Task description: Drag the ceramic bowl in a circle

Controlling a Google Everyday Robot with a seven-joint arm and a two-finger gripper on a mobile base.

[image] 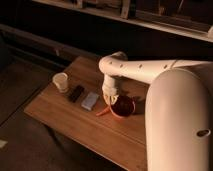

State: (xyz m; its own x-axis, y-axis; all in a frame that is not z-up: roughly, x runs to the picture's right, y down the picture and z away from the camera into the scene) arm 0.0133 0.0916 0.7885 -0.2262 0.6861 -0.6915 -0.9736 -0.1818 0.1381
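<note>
The ceramic bowl [123,107] is round, shallow and red-orange, and is held in the air above the wooden table [65,122], right of its middle. My gripper [112,99] hangs from the white arm and reaches down onto the bowl's left rim. The slim orange carrot-shaped thing [103,111] lies just left of the bowl and below it, on the table. The arm's large white body fills the right side of the view and hides the table's right part.
A small white cup [61,82] stands at the table's left end. A dark flat object [76,93] and a grey-blue packet [90,100] lie between the cup and the bowl. A dark shelf runs behind the table. The floor lies to the left and front.
</note>
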